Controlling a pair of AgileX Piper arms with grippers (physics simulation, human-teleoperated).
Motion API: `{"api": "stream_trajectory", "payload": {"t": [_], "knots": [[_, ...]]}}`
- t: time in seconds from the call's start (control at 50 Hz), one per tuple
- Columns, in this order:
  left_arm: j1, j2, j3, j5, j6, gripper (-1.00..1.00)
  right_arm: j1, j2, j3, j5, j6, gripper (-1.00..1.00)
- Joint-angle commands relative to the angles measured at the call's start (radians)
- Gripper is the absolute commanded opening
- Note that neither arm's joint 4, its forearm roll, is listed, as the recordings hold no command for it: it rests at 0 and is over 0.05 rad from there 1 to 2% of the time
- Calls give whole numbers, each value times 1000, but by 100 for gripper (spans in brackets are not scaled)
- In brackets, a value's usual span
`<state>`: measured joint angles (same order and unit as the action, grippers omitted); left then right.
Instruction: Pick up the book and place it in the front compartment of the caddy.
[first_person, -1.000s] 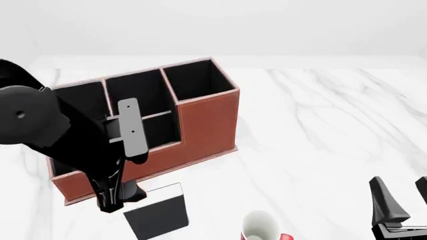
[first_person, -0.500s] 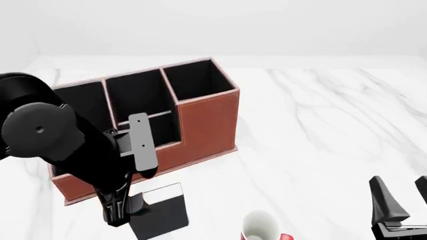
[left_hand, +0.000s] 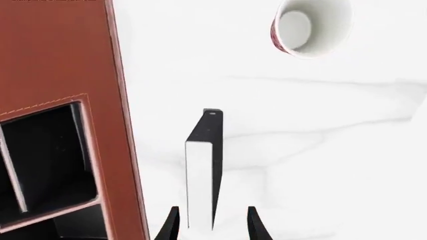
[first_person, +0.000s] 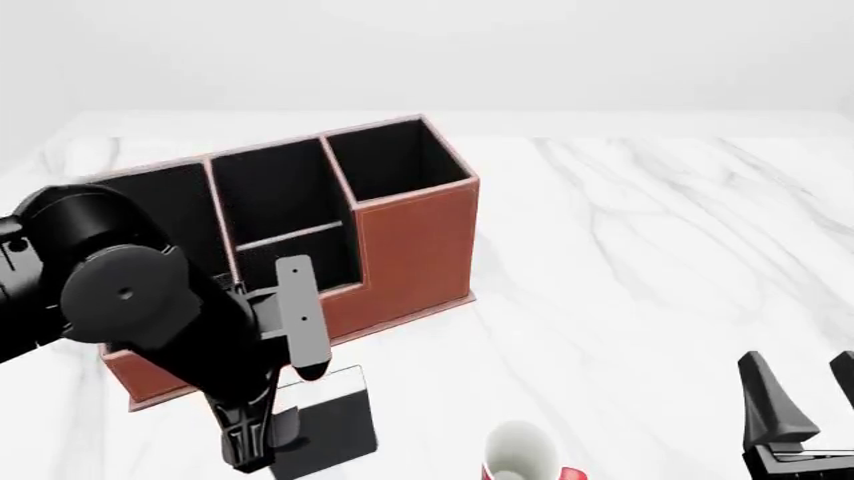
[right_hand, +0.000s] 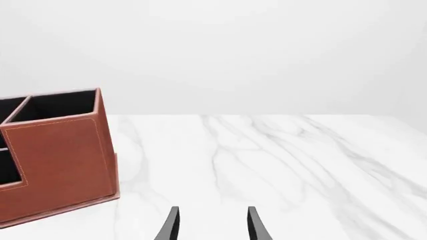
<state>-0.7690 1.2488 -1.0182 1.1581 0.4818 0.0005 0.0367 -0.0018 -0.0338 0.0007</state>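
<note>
Our left gripper (left_hand: 208, 226) has its fingers apart, one on each side of the book (left_hand: 203, 170). The book sits between them, not squeezed yet. Its long side runs straight out the way our fingers point, so we only need to close. The book lies on the table just beside the caddy (first_person: 414, 235), on its near side. Our right gripper (right_hand: 209, 225) is open too, well apart from the caddy. Our left arm is much nearer.
</note>
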Motion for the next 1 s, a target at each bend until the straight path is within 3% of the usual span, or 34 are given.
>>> {"api": "stream_trajectory", "payload": {"t": [0.02, 0.06, 0.08, 0.92, 0.94, 1.0], "knots": [[-20, 42, 26, -48, -15, 100, 0, -2, 0, 1, 0, 100], [-22, 49, 29, -58, -19, 100, 0, -4, 0, 3, 0, 100], [-4, 87, 73, -127, -9, 100, 0, -5, 1, 5, 0, 100], [12, 132, 133, -207, -20, 100, 0, -6, 0, 5, 0, 100], [12, 132, 132, -207, -21, -100, 0, -6, 0, 5, 0, 100], [15, 134, 131, -207, -16, -100, 0, -6, 0, 5, 0, 100]]}}
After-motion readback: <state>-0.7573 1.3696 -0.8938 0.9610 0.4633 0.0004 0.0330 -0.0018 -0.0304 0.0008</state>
